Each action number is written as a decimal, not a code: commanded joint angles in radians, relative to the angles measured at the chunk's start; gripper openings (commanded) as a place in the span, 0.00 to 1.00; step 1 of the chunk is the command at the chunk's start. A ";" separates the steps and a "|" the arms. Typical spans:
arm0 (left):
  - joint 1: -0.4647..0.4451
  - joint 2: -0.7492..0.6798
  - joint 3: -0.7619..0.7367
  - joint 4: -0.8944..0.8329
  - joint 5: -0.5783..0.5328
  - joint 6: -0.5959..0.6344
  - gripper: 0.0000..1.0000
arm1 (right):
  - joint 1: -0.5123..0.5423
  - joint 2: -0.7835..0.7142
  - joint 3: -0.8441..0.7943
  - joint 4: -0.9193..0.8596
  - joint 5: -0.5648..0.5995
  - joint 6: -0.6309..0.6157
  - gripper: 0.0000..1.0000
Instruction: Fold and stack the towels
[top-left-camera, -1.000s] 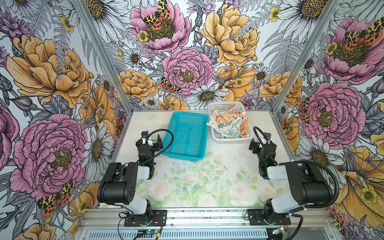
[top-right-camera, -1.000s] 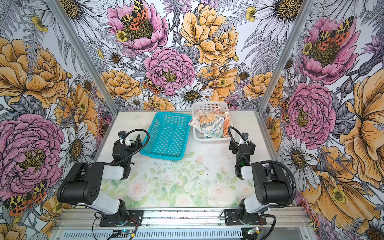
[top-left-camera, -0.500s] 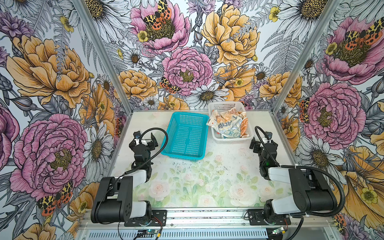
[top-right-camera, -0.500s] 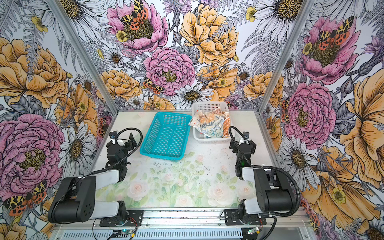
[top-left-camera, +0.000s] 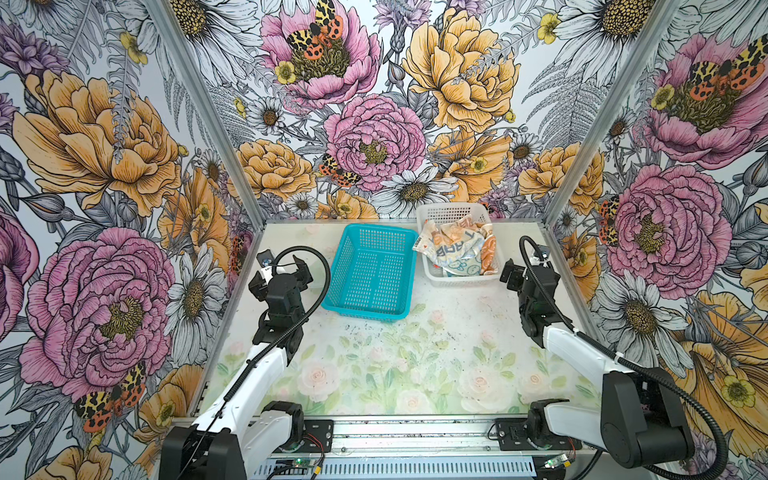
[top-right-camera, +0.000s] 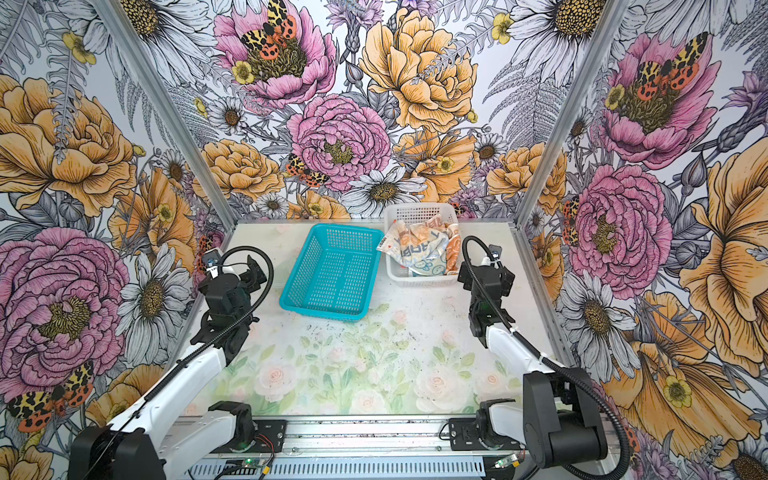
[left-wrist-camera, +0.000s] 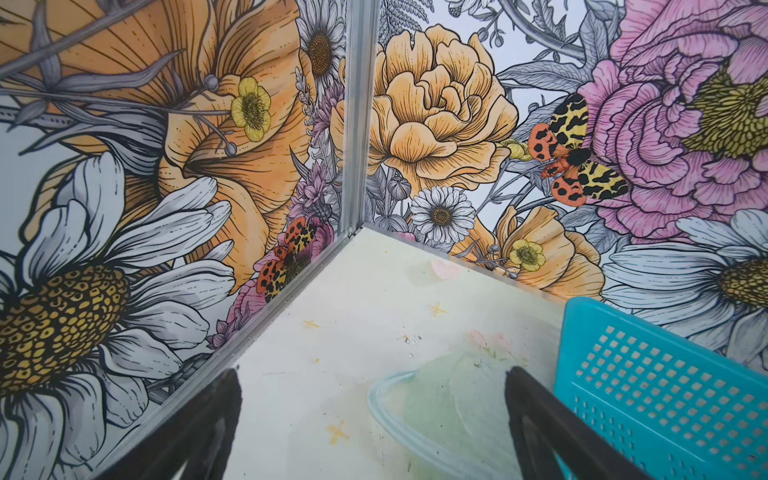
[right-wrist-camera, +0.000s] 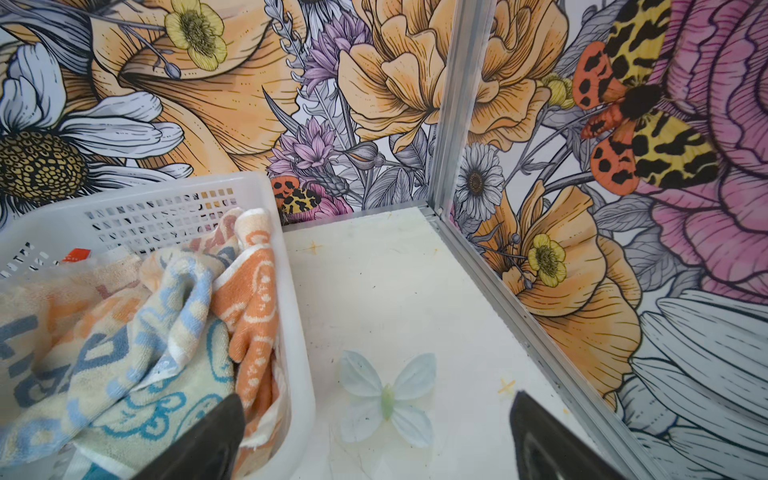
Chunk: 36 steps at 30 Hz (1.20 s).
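The towels (top-left-camera: 457, 249) (top-right-camera: 424, 249) lie crumpled together in the white basket (top-left-camera: 451, 208) at the back right. In the right wrist view the towels (right-wrist-camera: 124, 332) show a striped one with blue lettering, a cream one with blue prints and an orange one against the basket wall. My right gripper (top-left-camera: 528, 272) (top-right-camera: 484, 272) (right-wrist-camera: 376, 397) hangs open beside the basket's near right corner, holding nothing. One of its fingers (right-wrist-camera: 208, 436) hangs over the basket's edge. My left gripper (top-left-camera: 281, 272) (top-right-camera: 230, 276) (left-wrist-camera: 372, 374) is open and empty, left of the teal basket.
An empty teal basket (top-left-camera: 376, 229) (top-right-camera: 345, 228) (left-wrist-camera: 665, 395) stands at the back middle, next to the white basket (top-right-camera: 419, 208) (right-wrist-camera: 137, 195). Flowered walls with metal corner posts (left-wrist-camera: 357, 116) (right-wrist-camera: 461, 104) close in the back and sides. The table mat (top-left-camera: 395, 365) carries a printed flower pattern.
Both arms have unfolded and reached toward the back. The left gripper swung left and then toward the back beside the teal basket. The right gripper edged toward the white basket. Both stayed open.
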 joint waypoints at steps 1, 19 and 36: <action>-0.018 0.042 0.097 -0.263 0.026 -0.169 0.99 | 0.039 0.004 0.122 -0.243 0.005 0.049 0.99; -0.418 0.517 0.634 -0.770 0.197 -0.157 0.99 | 0.301 0.225 0.469 -0.552 -0.319 0.237 0.97; -0.211 0.256 0.380 -0.704 0.520 -0.372 0.99 | 0.539 0.635 0.755 -0.602 -0.394 0.415 0.62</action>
